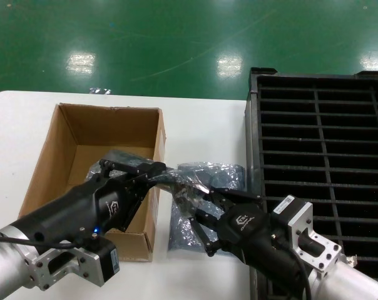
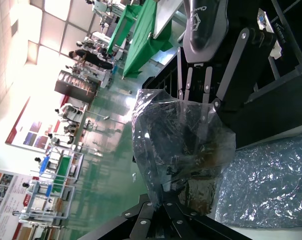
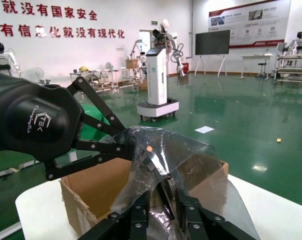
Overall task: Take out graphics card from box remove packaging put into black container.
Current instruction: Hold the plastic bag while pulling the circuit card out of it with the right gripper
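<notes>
Two pincers clenched on the packaging (image 1: 188, 182), left pincer (image 1: 156, 171), right pincer (image 1: 198, 199), beside box (image 1: 82, 134).

Left claw (image 1: 159, 175) and right claw (image 1: 195, 201) both clamped, facing each other

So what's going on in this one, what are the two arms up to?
Both grippers are holding the packaging, a crinkled plastic bag, up in the air between the box and the black container. The left gripper pinches one side and the right gripper the other. Something dark shows inside the bag, probably the graphics card, so unwrapping is not finished. A flatter bluish bag lies on the white table below. The container's slots look empty but for one.
</notes>
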{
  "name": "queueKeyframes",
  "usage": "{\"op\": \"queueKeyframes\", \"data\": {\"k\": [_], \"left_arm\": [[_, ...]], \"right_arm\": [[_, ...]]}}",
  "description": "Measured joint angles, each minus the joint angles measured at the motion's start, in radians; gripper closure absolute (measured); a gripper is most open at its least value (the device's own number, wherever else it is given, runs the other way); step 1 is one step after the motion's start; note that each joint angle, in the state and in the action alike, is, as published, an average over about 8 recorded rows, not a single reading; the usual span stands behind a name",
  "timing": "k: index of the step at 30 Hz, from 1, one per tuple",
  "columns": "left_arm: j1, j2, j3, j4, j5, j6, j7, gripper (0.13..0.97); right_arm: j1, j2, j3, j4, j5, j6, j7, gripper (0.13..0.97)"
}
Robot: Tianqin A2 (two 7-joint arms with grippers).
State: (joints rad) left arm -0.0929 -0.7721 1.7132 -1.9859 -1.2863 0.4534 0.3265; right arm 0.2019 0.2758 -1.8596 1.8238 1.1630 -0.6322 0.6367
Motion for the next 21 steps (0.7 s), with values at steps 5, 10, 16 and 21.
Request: {"op": "queueKeyframes", "data": {"k": [5,10,16,21], "left_arm": [[0.0,0.0,0.0,0.0,0.0,0.0,0.0,0.958],[0.0,0.0,0.0,0.0,0.0,0.0,0.0,0.958],[0.0,0.0,0.0,0.0,0.0,0.0,0.0,0.958],[0.0,0.0,0.0,0.0,0.0,0.0,0.0,0.958]], "right_arm": [[0.003,0.002,-0.003,-0.004,0.012,0.004,-0.012,0.831],[0.009,0.001,-0.006,-0.01,0.021,0.009,-0.022,0.755],[0.021,-0.013,-0.013,-0.021,0.018,0.012,-0.021,0.649],[0.024,-0.025,-0.021,-0.022,0.01,0.008,-0.013,0.639]]}}
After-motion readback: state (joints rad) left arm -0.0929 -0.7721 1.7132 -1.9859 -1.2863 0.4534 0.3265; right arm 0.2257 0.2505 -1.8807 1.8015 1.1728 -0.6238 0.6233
